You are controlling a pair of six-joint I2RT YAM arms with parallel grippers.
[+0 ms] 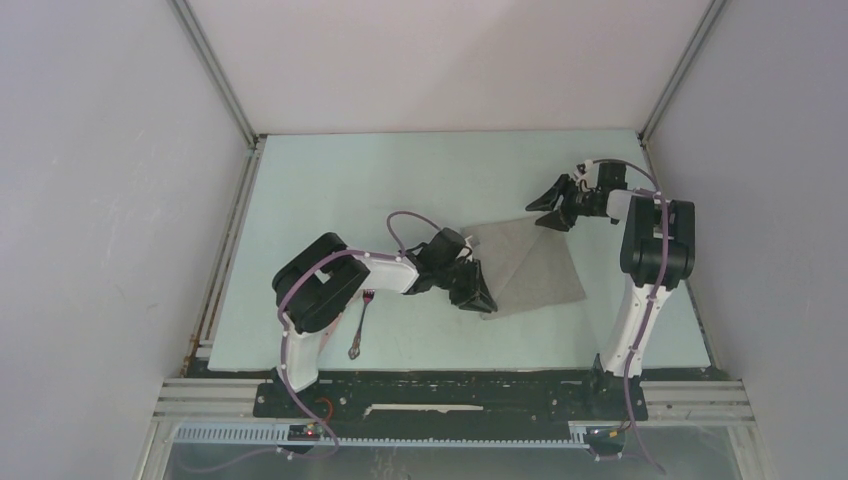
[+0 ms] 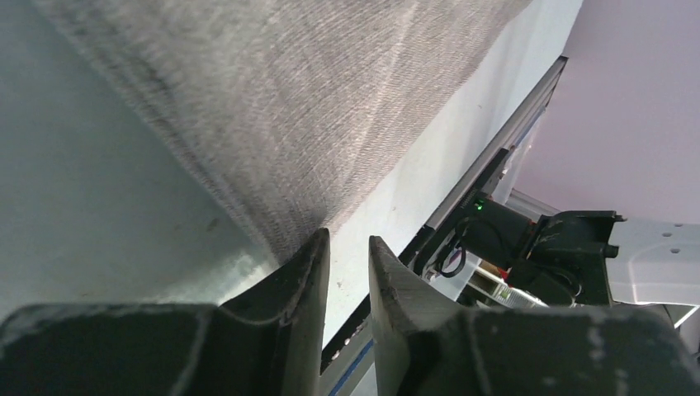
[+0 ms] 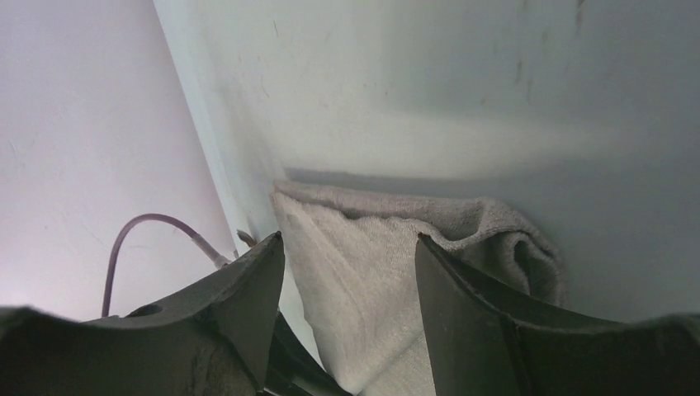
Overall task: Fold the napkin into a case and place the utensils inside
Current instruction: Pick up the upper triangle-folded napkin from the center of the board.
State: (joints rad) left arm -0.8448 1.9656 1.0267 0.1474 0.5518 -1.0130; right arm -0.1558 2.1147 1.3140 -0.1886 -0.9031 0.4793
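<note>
The grey napkin lies spread on the pale table, right of centre. My left gripper sits low at its near-left corner. In the left wrist view the jaws stand a narrow gap apart with only bare table between them, and the napkin edge ends just ahead of the left fingertip. My right gripper hovers at the far-right corner, jaws wide open. Below and between them the napkin corner is rumpled and doubled over. One slim utensil lies near the left arm, partly hidden.
Aluminium frame rails border the table on the left, right and near sides. White walls enclose the back and sides. The left arm's purple cable loops above its wrist.
</note>
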